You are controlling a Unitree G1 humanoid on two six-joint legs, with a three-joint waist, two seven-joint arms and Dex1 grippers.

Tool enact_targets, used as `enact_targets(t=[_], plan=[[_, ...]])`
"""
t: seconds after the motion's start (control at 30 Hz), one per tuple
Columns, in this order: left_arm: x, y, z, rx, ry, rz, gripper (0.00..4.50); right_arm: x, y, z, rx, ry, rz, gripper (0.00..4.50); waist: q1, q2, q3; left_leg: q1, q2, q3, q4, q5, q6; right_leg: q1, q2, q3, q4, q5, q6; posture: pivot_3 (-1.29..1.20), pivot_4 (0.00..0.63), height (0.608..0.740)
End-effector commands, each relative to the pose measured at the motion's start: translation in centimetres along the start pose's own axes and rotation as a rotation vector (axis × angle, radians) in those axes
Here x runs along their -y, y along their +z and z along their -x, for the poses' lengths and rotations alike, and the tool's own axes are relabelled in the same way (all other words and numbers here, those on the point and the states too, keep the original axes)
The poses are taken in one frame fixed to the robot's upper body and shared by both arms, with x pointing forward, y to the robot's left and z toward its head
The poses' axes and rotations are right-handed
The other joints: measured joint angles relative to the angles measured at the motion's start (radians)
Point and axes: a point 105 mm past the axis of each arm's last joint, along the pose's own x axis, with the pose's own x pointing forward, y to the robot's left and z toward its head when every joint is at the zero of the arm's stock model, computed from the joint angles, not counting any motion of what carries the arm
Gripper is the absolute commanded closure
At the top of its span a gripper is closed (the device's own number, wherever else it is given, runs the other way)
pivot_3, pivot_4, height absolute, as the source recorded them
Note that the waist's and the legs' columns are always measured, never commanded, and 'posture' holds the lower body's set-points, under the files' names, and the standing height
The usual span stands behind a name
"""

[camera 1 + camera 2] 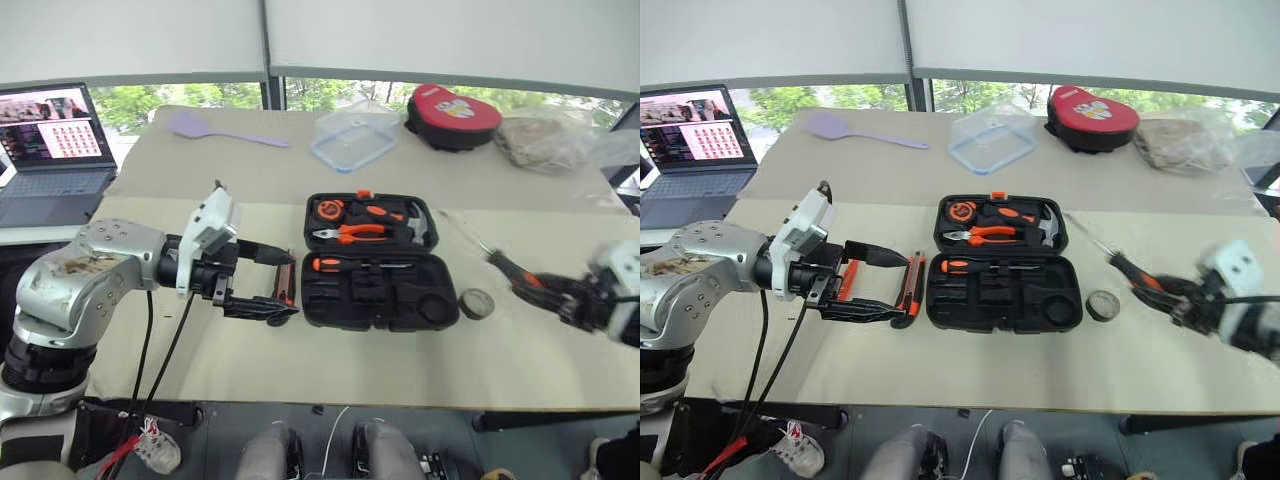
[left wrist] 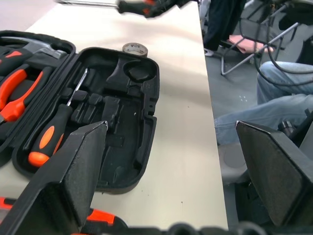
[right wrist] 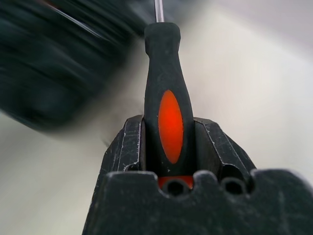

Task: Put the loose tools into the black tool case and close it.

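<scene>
The black tool case [image 1: 372,297] lies open in the middle of the table. Pliers, a hammer and a tape measure sit in its far half and one screwdriver [image 1: 356,264] in its near half. My right gripper [image 1: 562,296] hovers above the table to the case's right, shut on the orange-and-black handle of another screwdriver [image 3: 168,107] whose shaft points toward the case. A grey tape roll [image 1: 476,303] lies between that gripper and the case. My left gripper [image 1: 290,287] is open just left of the case, over the utility knife [image 1: 916,285].
An open laptop [image 1: 50,140] stands at the far left. At the back of the table lie a purple spatula [image 1: 225,130], a clear container [image 1: 352,140], a red-and-black pouch [image 1: 452,115] and a crumpled plastic bag [image 1: 545,140]. A seated person's legs [image 2: 274,93] are beside the table.
</scene>
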Motion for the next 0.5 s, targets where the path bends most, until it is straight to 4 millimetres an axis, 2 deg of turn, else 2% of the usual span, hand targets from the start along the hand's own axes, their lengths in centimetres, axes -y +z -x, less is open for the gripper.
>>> enact_targets(t=[0.03,0.17,0.5], plan=[[-0.3,0.6,0.2,-0.002,0.007,-0.049,0.0,-2.3,2.0,-2.5,0.033,0.254,0.159,3.48,0.002,0.0,0.0,0.0,0.0,-0.001,0.0,0.0,0.0,0.0,0.0,0.0,0.0,0.0,-0.001,0.0,0.15,0.731],[-0.6,0.3,0.2,-0.039,0.018,-0.091,0.0,-1.5,1.2,-4.8,-0.026,0.305,0.375,3.48,0.021,0.0,0.0,-0.003,-0.001,-0.001,0.0,0.0,0.0,-0.001,0.0,0.0,-0.001,0.001,-0.003,0.0,0.15,0.731],[-1.5,0.4,0.7,-0.052,0.054,-0.113,0.0,1.3,-0.7,-7.4,-0.128,0.323,0.567,3.48,0.013,0.0,0.001,-0.004,-0.001,-0.001,0.001,0.0,0.0,-0.001,0.001,-0.001,-0.001,0.001,-0.003,0.0,0.15,0.731]])
